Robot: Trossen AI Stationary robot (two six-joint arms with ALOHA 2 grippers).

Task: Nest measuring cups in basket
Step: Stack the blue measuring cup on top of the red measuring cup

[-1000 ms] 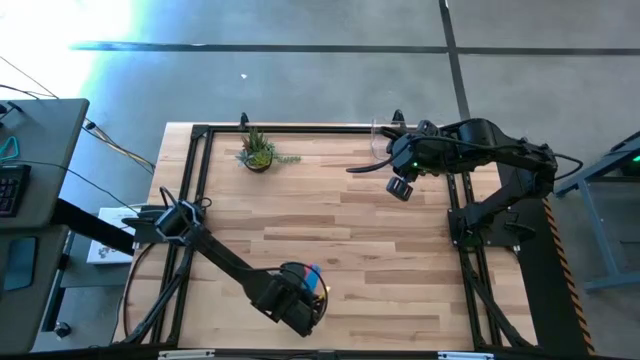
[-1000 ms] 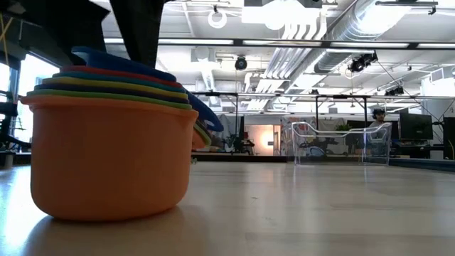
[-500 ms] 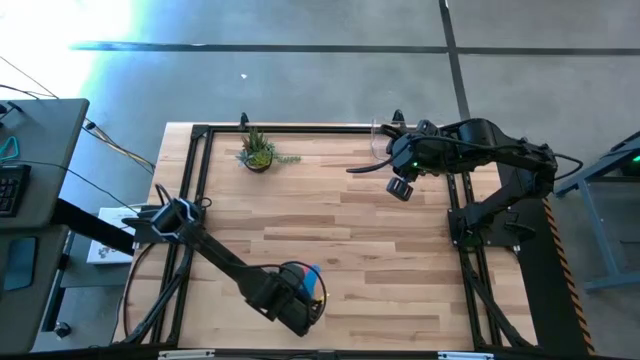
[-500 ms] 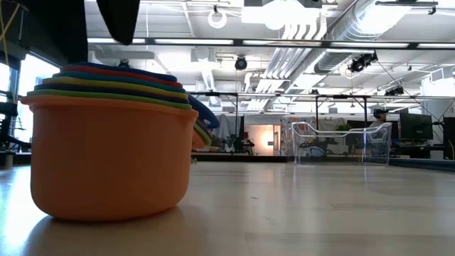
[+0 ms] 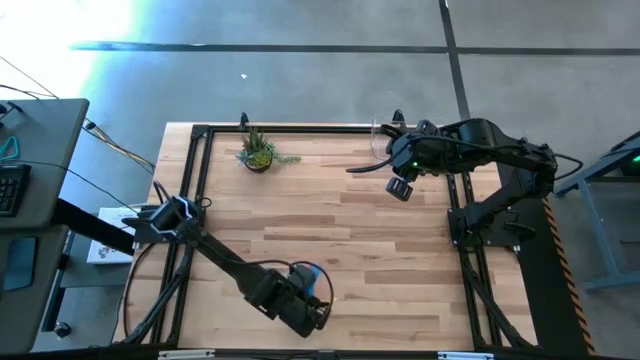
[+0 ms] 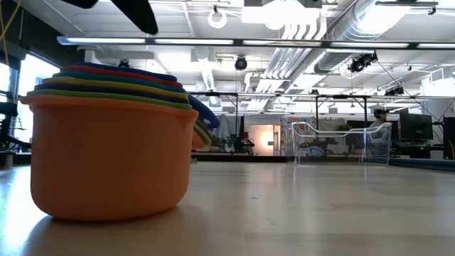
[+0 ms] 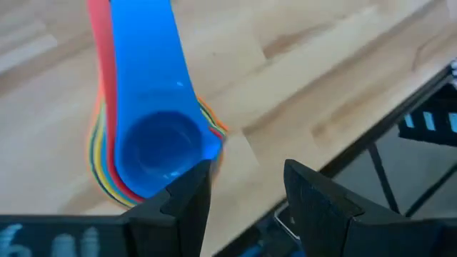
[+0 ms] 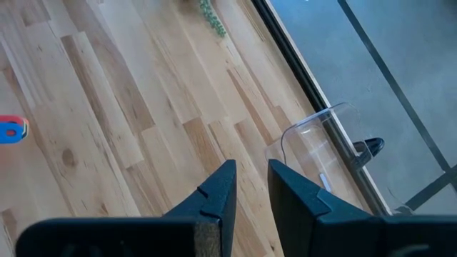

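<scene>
left pincer (image 7: 239, 189) – spread, above nested measuring cups (image 7: 153, 139) on surface (image 5: 380, 250) | right pincer (image 8: 250, 189) – narrowly parted, empty, near basket (image 8: 318, 143)

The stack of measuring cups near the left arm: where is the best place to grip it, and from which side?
Probably by the handles, from above. The measuring cups sit nested and upright on the table, handles fanned together to one side, thin enough for the left gripper, which hovers open over them.
</scene>
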